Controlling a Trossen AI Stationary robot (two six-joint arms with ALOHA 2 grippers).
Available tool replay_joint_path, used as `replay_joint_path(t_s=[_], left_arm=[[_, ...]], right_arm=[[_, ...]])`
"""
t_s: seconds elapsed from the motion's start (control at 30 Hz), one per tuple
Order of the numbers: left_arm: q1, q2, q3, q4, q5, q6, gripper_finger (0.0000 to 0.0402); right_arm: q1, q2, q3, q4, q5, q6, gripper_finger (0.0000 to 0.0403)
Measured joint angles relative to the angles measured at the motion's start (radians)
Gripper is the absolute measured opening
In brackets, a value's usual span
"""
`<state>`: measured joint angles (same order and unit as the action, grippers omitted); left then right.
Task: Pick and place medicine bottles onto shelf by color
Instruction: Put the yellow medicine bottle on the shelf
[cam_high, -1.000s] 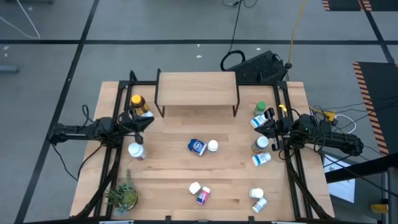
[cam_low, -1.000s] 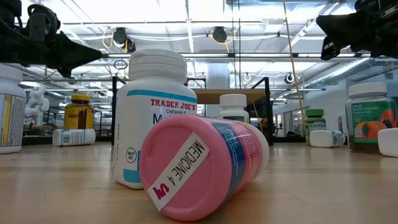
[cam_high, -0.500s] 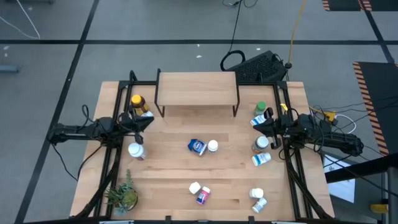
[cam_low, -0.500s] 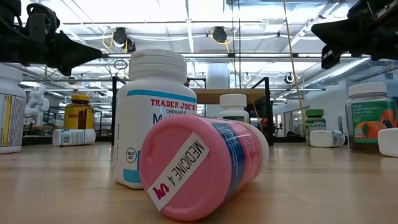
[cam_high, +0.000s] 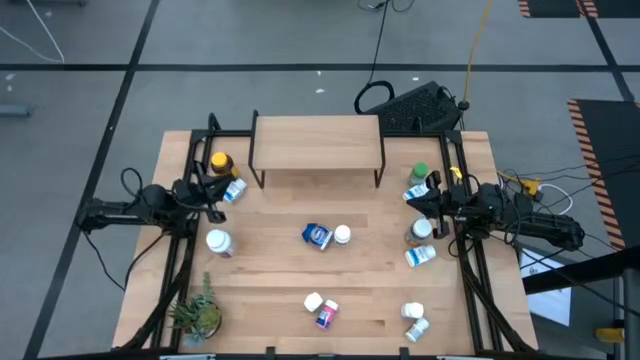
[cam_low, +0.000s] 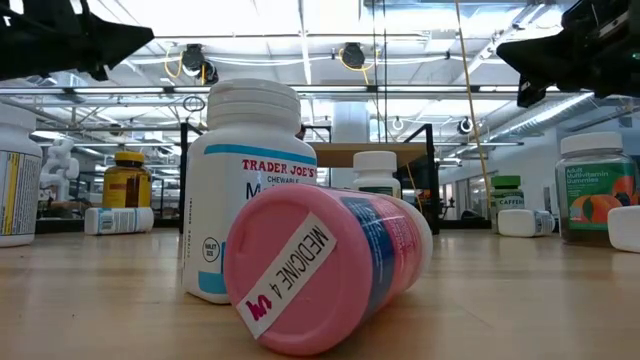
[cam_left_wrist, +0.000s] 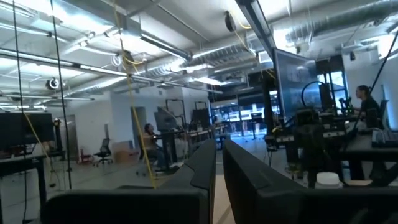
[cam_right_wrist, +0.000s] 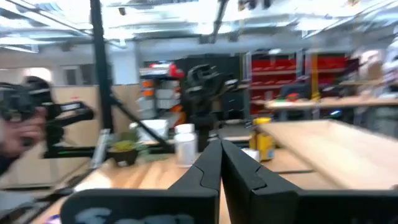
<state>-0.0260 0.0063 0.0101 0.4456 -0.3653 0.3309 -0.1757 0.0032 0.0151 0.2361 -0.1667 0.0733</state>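
Tabletop (cam_high: 370, 290): thirteen bottles scattered, none on the shelf (cam_high: 317, 141). Near edge: four, incl. pink bottle (cam_high: 325, 316) lying down. Middle: blue bottle (cam_high: 317, 236) plus one white. Right side: four; left: three, incl. amber bottle (cam_high: 221, 163). Left gripper (cam_high: 214, 190) and right gripper (cam_high: 418, 201) both closed, empty, raised.

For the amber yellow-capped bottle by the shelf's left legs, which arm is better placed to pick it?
Left. The left gripper hovers just beside the amber bottle on the table's left side, fingers nearly closed and empty. The right gripper sits across the table, among the bottles on the right, beyond the shelf.
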Motion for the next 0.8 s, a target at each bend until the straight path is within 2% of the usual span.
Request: replay_joint_path(t_s=[0.2, 0.33, 0.5, 0.63, 0.8], left_arm=[[0.000, 0.000, 0.000, -0.008, -0.055, -0.069, 0.0031], [0.000, 0.000, 0.000, -0.031, -0.065, -0.076, 0.0031], [0.000, 0.000, 0.000, -0.031, -0.074, -0.068, 0.0031], [0.000, 0.000, 0.000, -0.076, -0.114, -0.048, 0.0031], [0.000, 0.000, 0.000, -0.156, -0.181, -0.061, 0.0031]], right_arm=[[-0.001, 0.000, 0.000, 0.070, 0.121, -0.063, 0.0021], [-0.001, 0.005, 0.000, 0.094, 0.170, -0.079, 0.0063], [-0.001, 0.042, 0.000, 0.091, 0.318, -0.096, 0.0123], [-0.001, 0.074, 0.000, 0.135, 0.402, -0.139, 0.0155], [-0.001, 0.107, 0.000, 0.270, 0.402, -0.153, 0.0173]])
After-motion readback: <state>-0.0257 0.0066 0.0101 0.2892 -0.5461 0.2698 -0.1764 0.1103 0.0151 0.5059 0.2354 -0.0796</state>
